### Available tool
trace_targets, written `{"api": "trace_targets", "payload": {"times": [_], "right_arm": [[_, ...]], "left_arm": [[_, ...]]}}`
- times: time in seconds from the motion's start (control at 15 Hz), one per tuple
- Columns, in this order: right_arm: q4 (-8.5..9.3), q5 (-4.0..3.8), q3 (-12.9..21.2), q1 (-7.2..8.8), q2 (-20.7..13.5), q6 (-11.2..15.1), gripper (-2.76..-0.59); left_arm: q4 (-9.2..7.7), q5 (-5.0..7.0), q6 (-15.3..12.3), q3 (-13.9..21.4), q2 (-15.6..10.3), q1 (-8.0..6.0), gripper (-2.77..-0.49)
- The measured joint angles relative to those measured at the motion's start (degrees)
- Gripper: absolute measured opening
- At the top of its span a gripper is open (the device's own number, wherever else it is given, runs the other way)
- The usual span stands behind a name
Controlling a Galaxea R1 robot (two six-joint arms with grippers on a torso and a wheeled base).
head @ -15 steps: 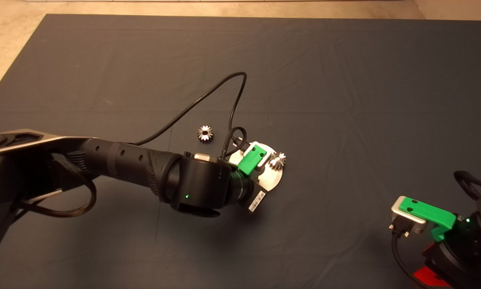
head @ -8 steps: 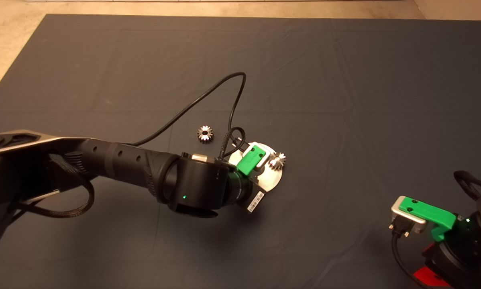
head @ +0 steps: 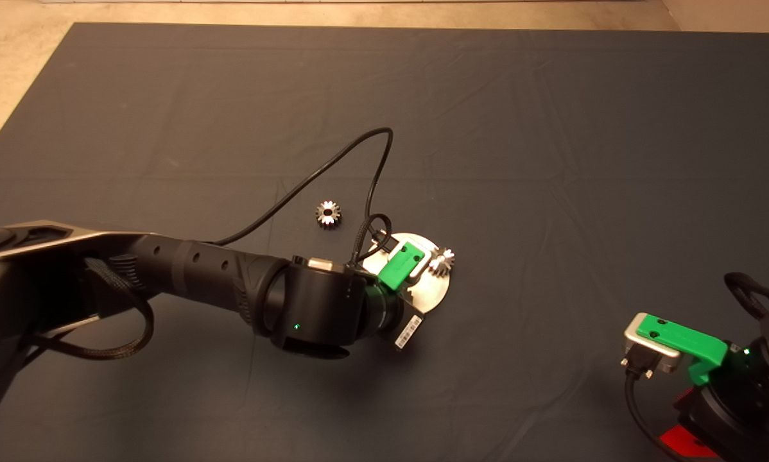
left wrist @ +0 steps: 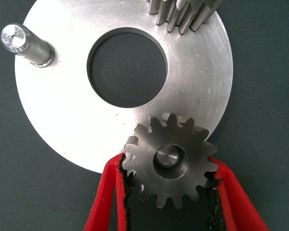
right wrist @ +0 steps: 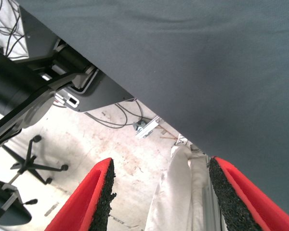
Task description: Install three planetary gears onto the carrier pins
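Now: left hand [left wrist: 169, 185] grips 1 gear [left wrist: 169, 159] on pin | gears 3 | pins 3

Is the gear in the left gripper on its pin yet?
On, at least partly: the gear in the left gripper has the pin's end showing through its centre hole. Seating depth: cannot tell.

We see a brushed, shiny metal disc [left wrist: 62, 120], a matt grey steel gear [left wrist: 169, 160], rough black pads [left wrist: 126, 192], and a matt cloth mat [head: 551, 128].

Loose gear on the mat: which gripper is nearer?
Left. The left gripper is over the disc just beside the loose gear, holding another gear; the right gripper is parked far off at the mat's edge.
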Motion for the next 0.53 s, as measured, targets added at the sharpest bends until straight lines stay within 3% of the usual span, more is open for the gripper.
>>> {"api": "trace_targets", "payload": {"times": [0.53], "right_arm": [[0.01,-0.01,0.00,0.00,0.00,-0.02,-1.91]], "left_arm": [[0.04,-0.27,0.15,-0.70,0.05,0.33,-2.57]]}}
